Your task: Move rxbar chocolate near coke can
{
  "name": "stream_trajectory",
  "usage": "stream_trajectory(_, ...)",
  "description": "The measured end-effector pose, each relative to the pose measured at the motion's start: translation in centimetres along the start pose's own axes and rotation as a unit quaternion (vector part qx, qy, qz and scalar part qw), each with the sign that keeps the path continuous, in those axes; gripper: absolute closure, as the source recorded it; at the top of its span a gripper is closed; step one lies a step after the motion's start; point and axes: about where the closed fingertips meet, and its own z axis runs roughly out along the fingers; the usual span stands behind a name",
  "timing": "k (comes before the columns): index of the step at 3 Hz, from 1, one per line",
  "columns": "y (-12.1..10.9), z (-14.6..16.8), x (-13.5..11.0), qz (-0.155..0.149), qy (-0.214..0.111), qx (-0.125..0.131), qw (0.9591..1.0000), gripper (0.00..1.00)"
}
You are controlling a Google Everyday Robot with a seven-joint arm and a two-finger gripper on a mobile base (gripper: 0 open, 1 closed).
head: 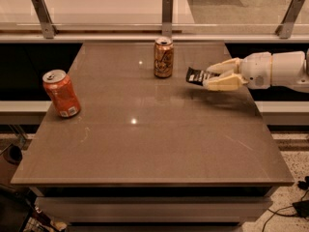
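The rxbar chocolate (196,76), a flat black bar with pale lettering, is held in my gripper (212,76) at the right of the table, lifted slightly above the surface. The gripper's pale fingers (223,83) are closed on the bar's right end, and the white arm reaches in from the right edge. The coke can (62,94), orange-red with a silver top and a white patch near its base, stands tilted at the table's left side, far from the bar.
A brown-gold patterned can (163,57) stands at the back centre, just left of the held bar. The brown table (145,144) has a glass barrier with metal posts (167,11) behind it. Cables lie on the floor at the lower right.
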Motion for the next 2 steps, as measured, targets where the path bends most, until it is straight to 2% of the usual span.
stream_trajectory(2, 4.4, 0.1, -3.8, -0.019, 0.053, 0.018, 0.9983, 1.0)
